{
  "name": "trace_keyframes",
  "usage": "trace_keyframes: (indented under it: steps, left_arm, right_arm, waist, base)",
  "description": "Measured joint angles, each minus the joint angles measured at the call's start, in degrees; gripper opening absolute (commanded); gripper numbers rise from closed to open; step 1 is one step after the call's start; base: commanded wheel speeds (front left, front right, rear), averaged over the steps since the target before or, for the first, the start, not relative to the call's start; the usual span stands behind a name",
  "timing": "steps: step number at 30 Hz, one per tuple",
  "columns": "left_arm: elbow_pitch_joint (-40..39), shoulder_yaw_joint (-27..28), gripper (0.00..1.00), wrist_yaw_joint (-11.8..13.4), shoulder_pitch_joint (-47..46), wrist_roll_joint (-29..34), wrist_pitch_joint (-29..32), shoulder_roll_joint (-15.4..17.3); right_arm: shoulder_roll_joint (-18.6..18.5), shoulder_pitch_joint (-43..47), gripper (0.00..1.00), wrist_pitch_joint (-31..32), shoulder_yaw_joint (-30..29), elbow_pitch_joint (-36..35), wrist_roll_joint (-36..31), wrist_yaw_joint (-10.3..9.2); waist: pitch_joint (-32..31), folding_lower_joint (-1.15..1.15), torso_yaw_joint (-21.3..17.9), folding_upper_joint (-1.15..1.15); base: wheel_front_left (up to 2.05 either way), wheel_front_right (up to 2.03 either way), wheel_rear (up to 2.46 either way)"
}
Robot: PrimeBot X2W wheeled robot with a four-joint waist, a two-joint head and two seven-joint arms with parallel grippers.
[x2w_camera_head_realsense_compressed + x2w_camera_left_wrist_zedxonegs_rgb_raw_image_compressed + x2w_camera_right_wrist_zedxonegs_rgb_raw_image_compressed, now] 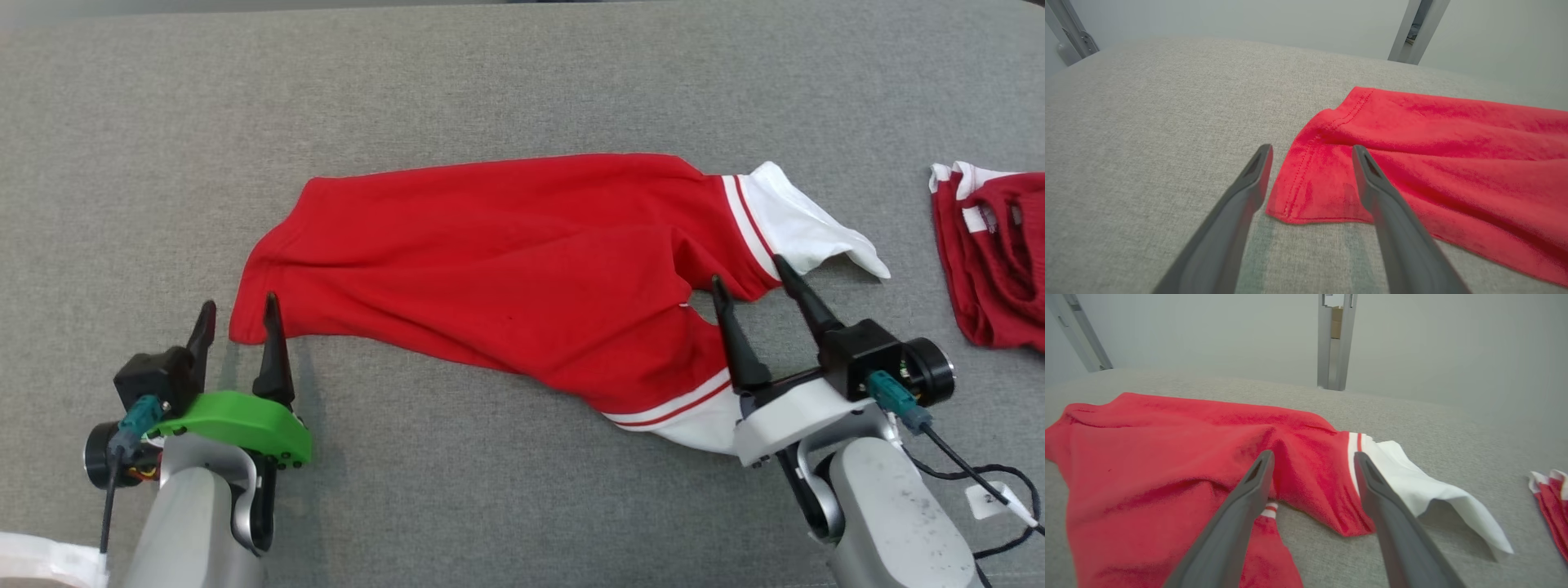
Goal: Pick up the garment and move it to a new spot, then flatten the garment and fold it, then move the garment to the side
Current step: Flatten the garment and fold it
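Garment (506,253) long axis runs 9 to 3 o'clock; left gripper (238,304) released, straddling 9 o'clock hem corner; right gripper (749,271) released, at 3 o'clock cuffs

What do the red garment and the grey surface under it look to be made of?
The red garment: soft matte knit, probably cotton jersey; it drapes in folds, with a stitched hem. The grey surface: coarse woven upholstery-like fabric, matte, heathered weave visible.
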Motion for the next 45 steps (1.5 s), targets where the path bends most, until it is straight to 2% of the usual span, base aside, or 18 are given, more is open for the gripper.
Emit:
trace_keyframes:
  steps: [5, 9, 13, 18, 22, 27, 28, 29, 30, 37, 41, 45]
  left_arm:
    - [-3.1, 0.4, 1.00, -0.4, 4.0, 1.8, 0.0, -2.1]
    - [-4.8, -0.9, 1.00, -0.8, 5.4, 2.4, 0.0, -2.7]
    - [-6.3, -2.4, 1.00, -1.2, 6.2, 1.4, 0.0, -2.8]
    - [-7.3, -3.2, 1.00, -0.8, 7.2, 0.8, 0.0, -2.8]
    - [-7.6, -2.9, 1.00, -0.5, 7.7, 0.6, 0.0, -2.8]
    - [-7.8, -2.8, 1.00, -0.2, 7.7, 0.0, 0.0, -2.9]
    - [-7.8, -2.9, 1.00, -0.2, 7.7, -0.2, 0.0, -2.9]
    - [-7.7, -3.0, 1.00, -0.2, 7.6, -0.4, 0.0, -2.9]
    - [-7.7, -3.2, 1.00, -0.2, 7.6, -0.6, 0.0, -2.9]
    - [-8.2, -5.2, 1.00, 0.1, 7.4, -1.8, 0.0, -2.9]
    - [-8.4, -6.6, 1.00, 0.2, 7.4, -2.3, 0.0, -2.9]
    - [-8.3, -8.7, 1.00, 0.2, 6.9, -2.7, 0.0, -2.9]
  right_arm:
    - [-1.5, -3.6, 1.00, 0.0, 7.6, 3.8, 3.0, 0.00]
    - [-2.7, -5.1, 1.00, 0.0, 10.2, 6.4, 6.2, 0.00]
    - [-2.7, -4.5, 1.00, 0.0, 11.0, 6.0, 11.7, 0.00]
    - [-3.4, 0.3, 1.00, 0.4, 11.6, 4.3, 18.8, 0.00]
    - [-3.7, 1.8, 1.00, 1.2, 12.2, 3.9, 19.8, 0.00]
    - [-1.7, 0.4, 1.00, 2.2, 12.4, 5.0, 19.3, 0.00]
    - [-1.3, -0.6, 0.90, 2.7, 12.6, 5.6, 18.8, 0.00]
    - [-0.9, -1.6, 0.07, 2.9, 12.5, 6.2, 18.3, 0.00]
    - [-0.6, -2.4, 0.00, 2.9, 12.0, 6.9, 17.9, 0.00]
    - [-1.6, -10.7, 0.00, 2.7, 6.3, 10.7, 12.6, 0.00]
    - [-5.2, -18.5, 0.00, 4.0, 3.2, 14.0, 7.6, 0.00]
    - [-7.7, -24.0, 0.00, 6.1, 0.9, 20.6, 3.0, 0.01]
  waist:
    - [-0.5, 0.00, 1.8, 0.00]
    - [-0.6, 0.00, 3.5, 0.00]
    - [-1.1, 0.00, 5.0, 0.00]
    - [-2.2, 0.00, 5.7, 0.00]
    - [-2.6, 0.00, 5.2, 0.00]
    - [-2.1, 0.00, 4.7, 0.00]
    - [-1.9, 0.00, 4.7, 0.00]
    - [-1.8, 0.00, 4.7, 0.00]
    - [-1.7, 0.00, 4.8, 0.00]
    - [-0.9, 0.00, 6.8, 0.00]
    - [-0.4, 0.00, 8.5, 0.00]
    - [0.4, 0.00, 10.6, 0.00]
  base:
    - [0.00, 0.00, 0.00]
    - [0.00, 0.00, 0.00]
    - [0.00, 0.00, 0.00]
    - [0.00, 0.00, 0.00]
    - [0.00, 0.00, 0.00]
    - [0.00, 0.00, 0.00]
    - [0.00, 0.00, 0.00]
    - [0.00, 0.00, 0.00]
    - [0.00, 0.00, 0.00]
    - [0.00, 0.00, 0.00]
    - [0.00, 0.00, 0.00]
    - [0.00, 0.00, 0.00]
